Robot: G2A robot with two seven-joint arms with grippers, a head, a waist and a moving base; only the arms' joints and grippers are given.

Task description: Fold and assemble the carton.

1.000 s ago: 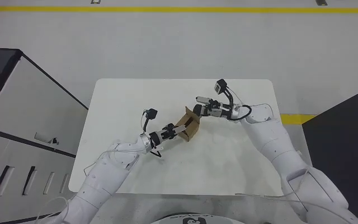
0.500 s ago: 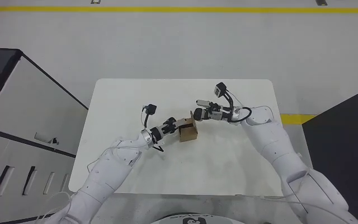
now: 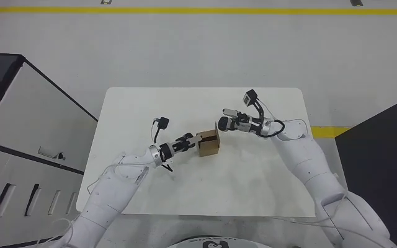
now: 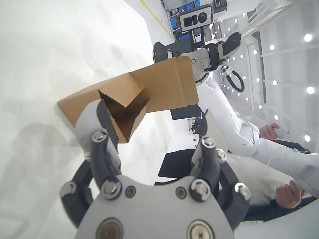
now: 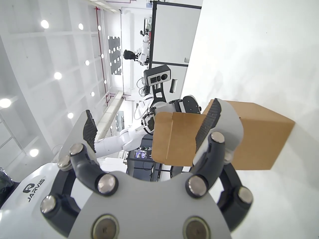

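My white table (image 3: pixel 260 180) is sitting on a pale grey floor (image 3: pixel 186 49) — a yellow line (image 3: pixel 198 10) is running across at twelve o'clock, a grey cabinet (image 3: pixel 34 121) is standing at nine, a dark unit (image 3: pixel 369 155) at four. Round ceiling lights (image 5: pixel 57 76) are glowing overhead in rows.

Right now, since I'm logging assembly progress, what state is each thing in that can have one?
carton: standing squared up, one end unclosed, small flap folded in, long flap sticking out.
left gripper: open, one finger at the carton's open end.
right gripper: open, one finger against the carton.
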